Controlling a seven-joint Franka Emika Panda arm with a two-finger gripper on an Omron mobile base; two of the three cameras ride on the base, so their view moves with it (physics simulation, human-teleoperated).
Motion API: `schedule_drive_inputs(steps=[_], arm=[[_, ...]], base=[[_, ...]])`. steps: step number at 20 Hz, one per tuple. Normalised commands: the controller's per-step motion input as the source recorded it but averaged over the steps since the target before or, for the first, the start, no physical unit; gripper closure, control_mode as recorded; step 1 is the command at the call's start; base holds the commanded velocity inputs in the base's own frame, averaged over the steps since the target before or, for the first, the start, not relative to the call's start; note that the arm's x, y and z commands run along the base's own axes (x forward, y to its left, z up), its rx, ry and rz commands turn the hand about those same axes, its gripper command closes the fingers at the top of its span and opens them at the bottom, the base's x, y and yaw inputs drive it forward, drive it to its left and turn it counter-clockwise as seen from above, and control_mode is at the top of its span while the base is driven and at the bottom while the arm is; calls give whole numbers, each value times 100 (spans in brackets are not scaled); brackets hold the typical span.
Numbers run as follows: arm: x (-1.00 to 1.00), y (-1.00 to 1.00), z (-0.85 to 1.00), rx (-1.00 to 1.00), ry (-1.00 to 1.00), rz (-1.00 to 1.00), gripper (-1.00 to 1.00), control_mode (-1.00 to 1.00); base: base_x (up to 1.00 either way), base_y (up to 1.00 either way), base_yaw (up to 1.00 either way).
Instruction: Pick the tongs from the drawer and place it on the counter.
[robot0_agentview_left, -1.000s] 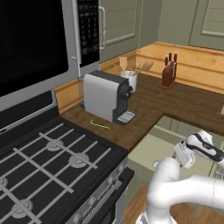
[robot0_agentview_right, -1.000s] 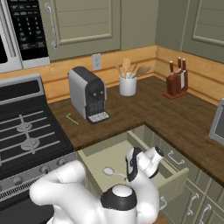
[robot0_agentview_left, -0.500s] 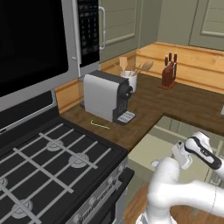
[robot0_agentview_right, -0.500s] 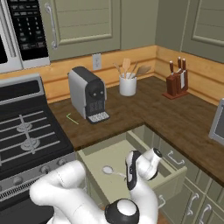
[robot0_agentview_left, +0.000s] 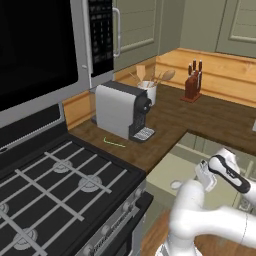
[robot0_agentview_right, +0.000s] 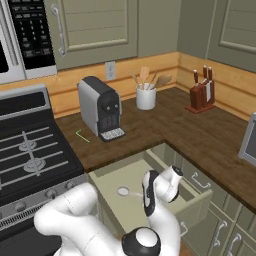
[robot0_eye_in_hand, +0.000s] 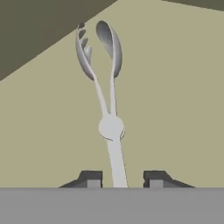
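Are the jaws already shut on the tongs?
No: in the hand view the tongs lie on the drawer floor, their handle between two open fingertips.

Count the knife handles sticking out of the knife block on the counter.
3, standing side by side in the knife block at the far right of the counter, near the backsplash. More could be hidden behind them.

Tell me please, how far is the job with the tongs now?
Done: the drawer is open. In hand: the gripper is down inside it, open, with the handle of the tongs between its fingertips, not yet clamped. Left: closing on the tongs, lifting them out and laying them on the counter.
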Motion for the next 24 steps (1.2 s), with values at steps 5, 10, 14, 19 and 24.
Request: schedule_drive_inputs(steps=[5, 10, 14, 19, 24], arm=[[-76, 0, 50, 0, 0, -1, 100, -100], [-19, -10, 100, -1, -1, -3, 100, -100], [-34, -5, 100, -3, -18, -8, 100, -100], [8, 68, 100, 0, -32, -14, 100, -100], [98, 100, 64, 3, -2, 0, 100, -100]], base=[[0, 0, 0], [0, 0, 0], [0, 0, 0], [0, 0, 0], [0, 0, 0]])
